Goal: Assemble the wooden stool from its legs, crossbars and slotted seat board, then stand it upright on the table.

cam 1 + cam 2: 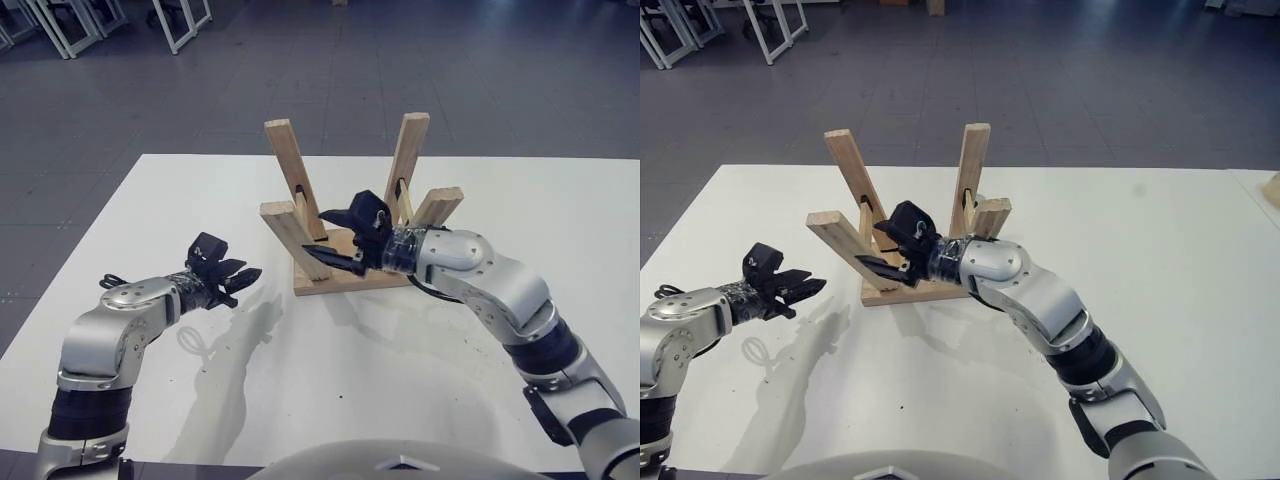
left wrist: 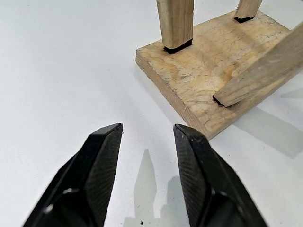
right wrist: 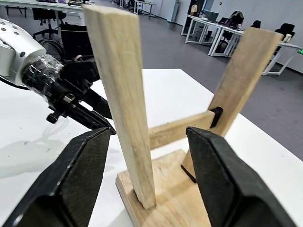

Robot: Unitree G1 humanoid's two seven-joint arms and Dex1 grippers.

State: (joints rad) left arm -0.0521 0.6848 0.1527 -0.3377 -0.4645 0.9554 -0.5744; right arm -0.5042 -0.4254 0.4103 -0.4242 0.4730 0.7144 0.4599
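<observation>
Stool [image 1: 350, 281] inverted, well inside table [image 1: 420, 390] edges.

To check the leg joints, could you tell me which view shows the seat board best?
The left wrist view: seat board close up, three legs entering it. The eye views show it distant, partly behind the right gripper; the right wrist view, one end.

Count of items in view:

- Seat board [image 1: 345, 280]: one, at frame centre, on the surface [image 1: 450, 380].
- Legs: four, all set in the board: upper-left leg [image 1: 288, 165], upper-right leg [image 1: 409, 155], lower-left leg [image 1: 290, 235], lower-right leg [image 1: 440, 205].
- Crossbars [image 3: 180, 126]: two seen, each joining two legs. Whether there are others cannot be told.
- Hands: two, the left hand [image 1: 250, 277] at lower left and the right hand [image 1: 315, 235] at centre, with two fingers each.
- Surface: one.
</observation>
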